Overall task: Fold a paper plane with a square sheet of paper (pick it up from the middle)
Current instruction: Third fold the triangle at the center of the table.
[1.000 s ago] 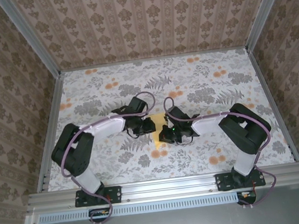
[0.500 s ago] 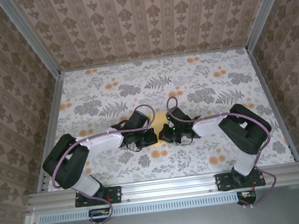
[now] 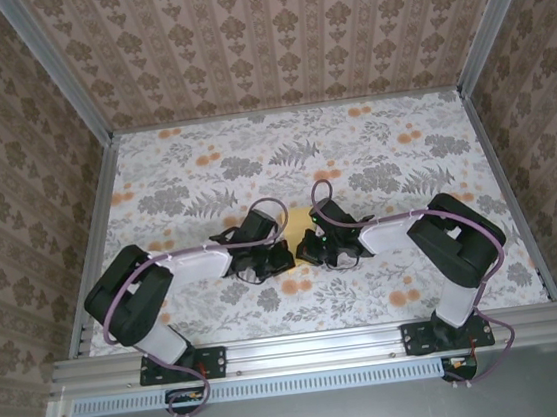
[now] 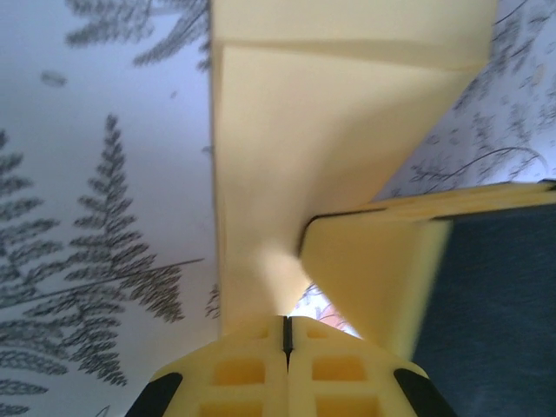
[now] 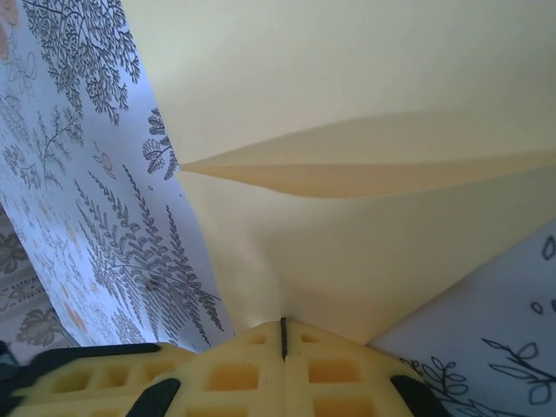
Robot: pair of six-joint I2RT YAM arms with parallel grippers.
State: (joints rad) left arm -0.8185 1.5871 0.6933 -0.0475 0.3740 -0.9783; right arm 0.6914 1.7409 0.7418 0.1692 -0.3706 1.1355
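Note:
The pale-yellow sheet of paper (image 3: 301, 218) is creased and partly folded, and it shows as a small patch between the two wrists at mid-table. My left gripper (image 3: 284, 256) is shut on its near edge; in the left wrist view the paper (image 4: 287, 148) rises from the shut jaws (image 4: 285, 328), with a foam finger of the right gripper (image 4: 373, 269) close beside it. My right gripper (image 3: 304, 251) is also shut on the paper (image 5: 347, 226), which fans out above its jaws (image 5: 283, 330) with a raised crease. A finished paper plane is out of view.
The table (image 3: 373, 157) is covered with a grey fern and orange flower print. Patterned walls and metal rails (image 3: 92, 250) enclose it on three sides. Both arms bend inward, so their wrists nearly touch at the centre.
The left arm swung its wrist nearer and toward the right gripper, and its jaws went from slightly open to shut on the paper. The right arm held still.

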